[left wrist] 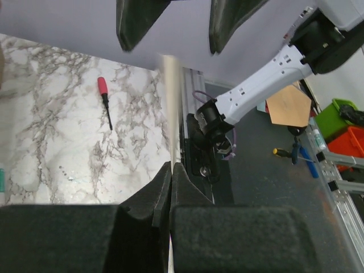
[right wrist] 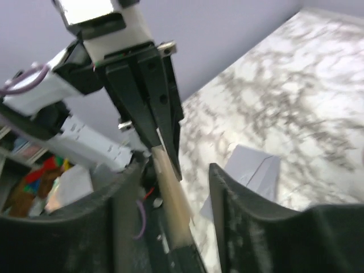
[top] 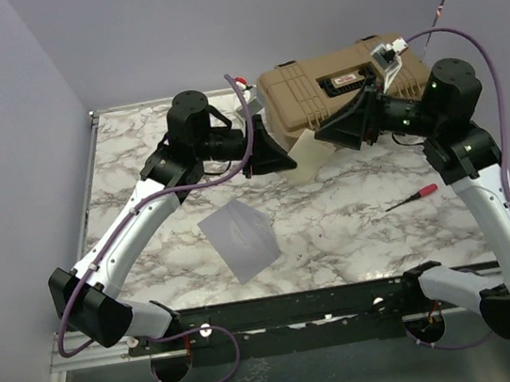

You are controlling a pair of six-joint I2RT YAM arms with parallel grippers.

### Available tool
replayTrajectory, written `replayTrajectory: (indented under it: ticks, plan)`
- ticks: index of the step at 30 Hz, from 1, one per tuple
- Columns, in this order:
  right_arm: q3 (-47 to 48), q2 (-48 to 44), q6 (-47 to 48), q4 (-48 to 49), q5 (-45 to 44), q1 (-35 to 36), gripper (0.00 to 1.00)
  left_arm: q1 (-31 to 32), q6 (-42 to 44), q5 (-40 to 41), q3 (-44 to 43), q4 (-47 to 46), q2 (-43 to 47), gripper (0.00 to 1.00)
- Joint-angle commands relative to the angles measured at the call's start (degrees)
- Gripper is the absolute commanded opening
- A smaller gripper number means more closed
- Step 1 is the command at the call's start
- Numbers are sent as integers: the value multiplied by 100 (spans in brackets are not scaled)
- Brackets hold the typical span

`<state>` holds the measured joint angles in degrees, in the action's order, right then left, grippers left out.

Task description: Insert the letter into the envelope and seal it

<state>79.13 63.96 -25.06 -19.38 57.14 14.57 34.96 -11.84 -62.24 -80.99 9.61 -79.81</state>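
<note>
The left claw [top: 287, 160] clamps the letter [top: 310, 159] edge-on in mid-air with the right claw [top: 323, 134] spread open astride it, while the envelope [top: 238, 241] lies flat below, toward the near edge of the tabletop [top: 365, 232] and nearer the left arm.

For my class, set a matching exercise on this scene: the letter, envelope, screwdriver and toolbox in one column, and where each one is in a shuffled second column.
Things
1. letter
2. envelope
3. screwdriver
4. toolbox

Places
A. standing at the far edge of the table
B. pinched in the left gripper, up off the table
C. lying flat on the table, beside the left arm
D. lying on the table, near the right arm

Pairs: 1-B, 2-C, 3-D, 4-A
</note>
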Motion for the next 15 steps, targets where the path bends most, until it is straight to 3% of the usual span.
replayTrajectory:
  ticks: [1, 4, 6, 8, 11, 15]
  plan:
    - [52, -409, -692, 209, -1836, 20, 60, 11, -367, 521, -58, -533, 247, 0]
    - [-19, -532, -1053, 376, -2180, 20, 71, 11, -913, 871, -56, -1065, 317, 0]
    - [-409, -708, -1385, 942, -2034, 20, 86, 11, -1463, 1045, 76, -1707, 361, 0]
    - [-854, -835, -1709, 1642, -1719, 15, 93, 15, -2309, 1196, 280, -2504, 399, 0]
    - [-1196, -806, -2135, 2196, -1432, 19, 96, 35, -3139, 1531, 484, -3346, 377, 0]
    - [-1484, -748, -2609, 2973, -1228, 28, 91, 79, -3470, 1865, 503, -3473, 320, 0]
